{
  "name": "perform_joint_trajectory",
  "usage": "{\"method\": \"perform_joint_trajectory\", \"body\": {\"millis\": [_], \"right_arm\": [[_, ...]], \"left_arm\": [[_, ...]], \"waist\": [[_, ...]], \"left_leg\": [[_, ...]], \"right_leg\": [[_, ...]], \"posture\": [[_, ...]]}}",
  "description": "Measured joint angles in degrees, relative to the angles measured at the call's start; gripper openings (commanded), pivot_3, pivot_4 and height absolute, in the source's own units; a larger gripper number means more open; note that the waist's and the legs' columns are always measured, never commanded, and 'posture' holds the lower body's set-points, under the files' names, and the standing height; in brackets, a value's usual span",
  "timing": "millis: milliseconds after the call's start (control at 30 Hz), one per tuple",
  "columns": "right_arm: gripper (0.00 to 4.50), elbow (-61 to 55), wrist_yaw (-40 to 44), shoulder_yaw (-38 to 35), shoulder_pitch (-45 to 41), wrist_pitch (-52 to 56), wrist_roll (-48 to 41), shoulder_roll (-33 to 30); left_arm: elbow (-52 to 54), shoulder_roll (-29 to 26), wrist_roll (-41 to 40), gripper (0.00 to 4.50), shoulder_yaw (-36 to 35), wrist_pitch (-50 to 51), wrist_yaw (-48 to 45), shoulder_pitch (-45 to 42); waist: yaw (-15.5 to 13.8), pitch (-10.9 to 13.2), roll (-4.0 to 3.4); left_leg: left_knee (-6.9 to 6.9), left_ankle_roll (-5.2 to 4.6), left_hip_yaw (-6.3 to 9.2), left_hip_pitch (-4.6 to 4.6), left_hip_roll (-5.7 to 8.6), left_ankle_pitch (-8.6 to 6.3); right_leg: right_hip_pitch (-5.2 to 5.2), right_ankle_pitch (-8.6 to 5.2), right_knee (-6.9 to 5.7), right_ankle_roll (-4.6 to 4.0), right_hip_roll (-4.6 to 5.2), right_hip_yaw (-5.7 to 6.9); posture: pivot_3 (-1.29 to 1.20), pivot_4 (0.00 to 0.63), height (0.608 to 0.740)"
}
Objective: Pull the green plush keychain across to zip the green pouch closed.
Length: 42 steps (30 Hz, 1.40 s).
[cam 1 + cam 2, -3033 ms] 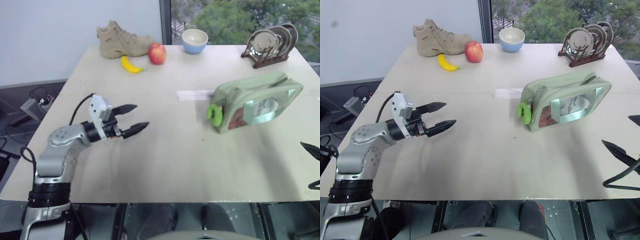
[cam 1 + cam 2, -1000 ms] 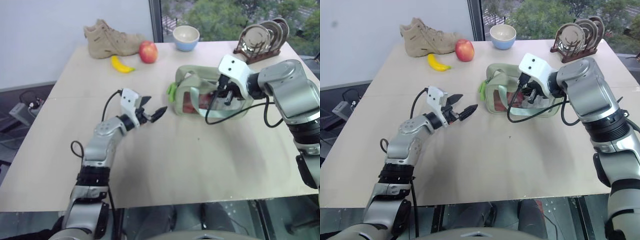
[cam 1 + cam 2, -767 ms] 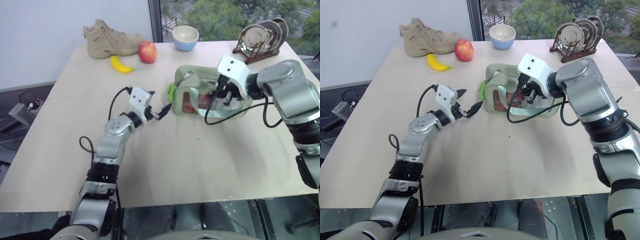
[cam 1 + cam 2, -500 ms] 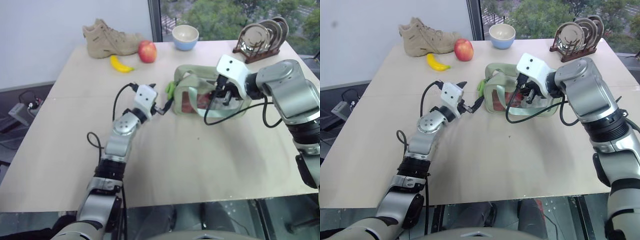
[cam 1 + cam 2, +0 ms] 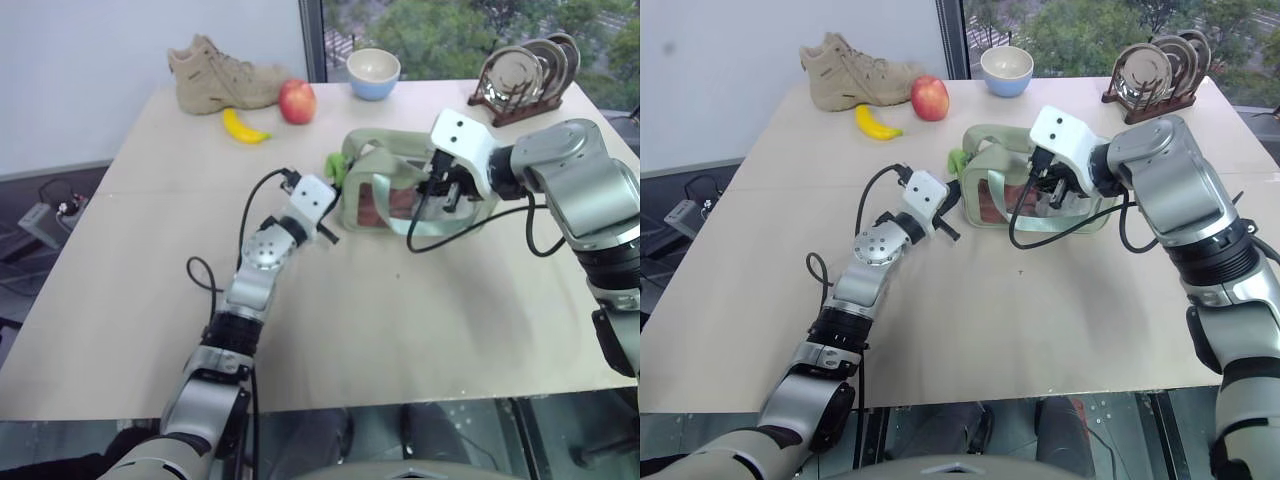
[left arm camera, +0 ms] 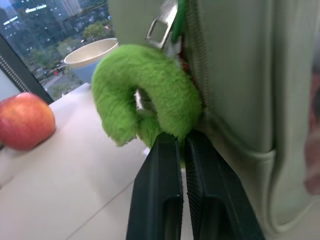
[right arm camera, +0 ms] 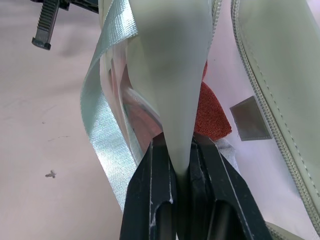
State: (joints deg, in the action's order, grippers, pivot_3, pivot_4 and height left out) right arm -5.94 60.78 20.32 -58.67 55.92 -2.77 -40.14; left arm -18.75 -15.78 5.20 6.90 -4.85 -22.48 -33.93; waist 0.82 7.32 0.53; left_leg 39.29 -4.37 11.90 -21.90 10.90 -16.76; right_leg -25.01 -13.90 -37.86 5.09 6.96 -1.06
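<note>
- the beige table [image 5: 400, 330] stands by a window with trees outside; well behind the work sit a tan boot [image 5: 222, 77], banana [image 5: 245, 128], apple [image 5: 298, 101], blue bowl [image 5: 374, 73] and a plate rack [image 5: 524, 76].
- the green pouch [image 5: 400, 190] sits upright mid-table, its clear window showing red-brown contents.
- the right gripper [image 7: 176, 150] is clenched on the pouch's green fabric edge, probably to brace the pouch against the pull.
- the left gripper [image 6: 179, 145] is clamped shut on the lower edge of the green plush keychain [image 6: 145, 100], which hangs at the pouch's left end on the zipper pull; the grip looks shallow.
</note>
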Motion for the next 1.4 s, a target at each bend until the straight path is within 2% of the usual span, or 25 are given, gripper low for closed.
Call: {"method": "perform_joint_trajectory", "body": {"millis": [33, 100, 200, 300, 400, 500, 600, 767, 800, 867, 1000, 1167, 1267, 1400], "right_arm": [[0.0, -0.1, -0.1, 0.0, 0.0, 0.0, -0.1, 0.0], [0.0, -0.1, -0.1, 0.0, 0.0, 0.0, -0.1, -0.1], [0.0, 0.1, -0.7, 0.2, 0.0, -0.3, -0.1, 0.1], [0.0, 0.9, -1.2, 0.2, 0.0, -1.2, -0.1, 0.4], [0.0, 1.6, -1.4, 0.5, 0.0, -2.0, -0.1, 1.2], [0.0, 2.5, -1.6, 0.7, -0.2, -2.6, -0.1, 1.9], [0.0, 3.0, -2.2, 0.8, -0.3, -3.0, 0.0, 2.5], [0.0, 3.5, -3.0, 0.9, -0.4, -3.0, 0.0, 3.5], [0.0, 3.5, -3.2, 0.9, -0.4, -2.9, 0.0, 3.5], [0.0, 3.5, -3.5, 0.9, -0.4, -2.8, 0.0, 3.6], [0.0, 3.5, -3.6, 1.0, -0.4, -2.8, -0.3, 3.8], [0.0, 3.2, -3.7, 0.9, -0.5, -2.9, -0.6, 4.0], [0.0, 3.2, -3.6, 0.9, -0.5, -2.9, -0.6, 3.5], [0.0, 3.3, -3.6, 0.9, -0.5, -2.9, -0.7, 3.4]], "left_arm": [[-0.2, -1.8, 3.3, 0.11, 0.1, -3.4, 3.6, -0.1], [-0.2, -2.2, 3.9, 0.11, -0.1, -4.0, 4.2, -0.2], [-1.1, -7.7, 13.9, 0.11, 0.3, -13.3, 15.1, -1.5], [-2.9, -11.7, 19.7, 0.11, 0.5, -20.3, 21.1, -5.4], [-7.2, -13.7, 21.2, 0.11, 2.3, -27.4, 21.1, -10.6], [-12.6, -14.0, 20.8, 0.11, 5.2, -34.3, 17.3, -15.1], [-18.8, -13.8, 19.2, 0.95, 8.1, -38.8, 10.7, -20.1], [-25.9, -12.1, 13.2, 3.28, 8.7, -39.4, 1.4, -23.7], [-26.3, -12.1, 11.4, 3.61, 8.3, -38.9, -0.8, -24.1], [-26.2, -12.0, 6.1, 3.61, 7.0, -36.7, -7.6, -24.2], [-24.0, -11.4, -7.4, 3.61, 3.2, -25.5, -22.8, -22.1], [-14.4, -14.7, -23.9, 3.61, -3.8, -2.1, -38.0, -15.6], [-6.5, -16.7, -30.5, 3.61, -5.6, 11.9, -42.1, -10.8], [-1.1, -16.6, -31.2, 3.61, -5.7, 16.9, -42.0, -6.5]], "waist": [[0.0, 0.0, 0.0], [0.0, 0.0, 0.0], [0.0, 0.0, 0.0], [-0.2, 0.0, 0.01], [-0.3, 0.0, 0.02], [-0.2, 0.0, 0.03], [-0.1, 0.0, 0.03], [0.2, 0.0, 0.03], [0.2, 0.0, 0.05], [0.2, -0.1, 0.05], [0.5, -0.1, 0.05], [1.7, -0.1, 0.05], [1.7, -0.1, 0.05], [1.5, -0.1, 0.05]], "left_leg": [[0.0, 0.0, 0.0, 0.01, 0.0, 0.0], [-0.01, 0.0, 0.0, 0.01, -0.01, 0.0], [-0.02, 0.0, 0.02, -0.01, 0.0, 0.0], [-0.02, 0.0, 0.05, -0.02, 0.03, 0.0], [0.0, 0.0, 0.06, -0.04, 0.07, 0.0], [0.01, 0.0, 0.06, -0.07, 0.08, 0.0], [0.02, 0.0, 0.09, -0.1, 0.08, 0.0], [0.06, 0.0, 0.09, -0.16, 0.07, 0.0], [0.08, -0.01, 0.1, -0.16, 0.07, 0.0], [0.08, 0.0, 0.1, -0.17, 0.07, 0.0], [0.11, -0.01, 0.12, -0.21, 0.08, 0.0], [0.14, -0.01, 0.19, -0.23, 0.07, 0.0], [0.14, -0.01, 0.23, -0.23, 0.08, 0.0], [0.15, 0.0, 0.27, -0.2, 0.09, 0.01]], "right_leg": [[-0.01, 0.0, -0.01, 0.0, 0.0, 0.0], [-0.01, 0.0, -0.01, 0.0, 0.0, 0.0], [-0.02, 0.0, -0.01, 0.0, 0.0, 0.02], [-0.01, 0.0, -0.01, 0.0, 0.04, 0.07], [0.0, 0.0, 0.0, 0.0, 0.1, 0.16], [-0.01, 0.01, -0.01, 0.01, 0.14, 0.2], [-0.04, 0.01, -0.03, 0.02, 0.15, 0.22], [-0.15, 0.01, -0.08, 0.02, 0.14, 0.2], [-0.15, 0.01, -0.08, 0.02, 0.14, 0.2], [-0.15, 0.01, -0.08, 0.02, 0.14, 0.2], [-0.2, 0.01, -0.09, 0.02, 0.14, 0.22], [-0.23, 0.01, -0.1, 0.01, 0.14, 0.23], [-0.24, 0.01, -0.09, 0.01, 0.13, 0.26], [-0.19, 0.01, -0.1, 0.01, 0.12, 0.35]], "posture": [[0.0, 0.15, 0.74], [0.0, 0.15, 0.74], [0.0, 0.15, 0.74], [0.0, 0.15, 0.74], [0.0, 0.15, 0.74], [0.0, 0.15, 0.74], [0.0, 0.15, 0.74], [0.0, 0.15, 0.74], [0.0, 0.15, 0.74], [0.0, 0.15, 0.74], [0.0, 0.15, 0.74], [0.0, 0.15, 0.74], [0.0, 0.15, 0.74], [0.0, 0.15, 0.74]]}}
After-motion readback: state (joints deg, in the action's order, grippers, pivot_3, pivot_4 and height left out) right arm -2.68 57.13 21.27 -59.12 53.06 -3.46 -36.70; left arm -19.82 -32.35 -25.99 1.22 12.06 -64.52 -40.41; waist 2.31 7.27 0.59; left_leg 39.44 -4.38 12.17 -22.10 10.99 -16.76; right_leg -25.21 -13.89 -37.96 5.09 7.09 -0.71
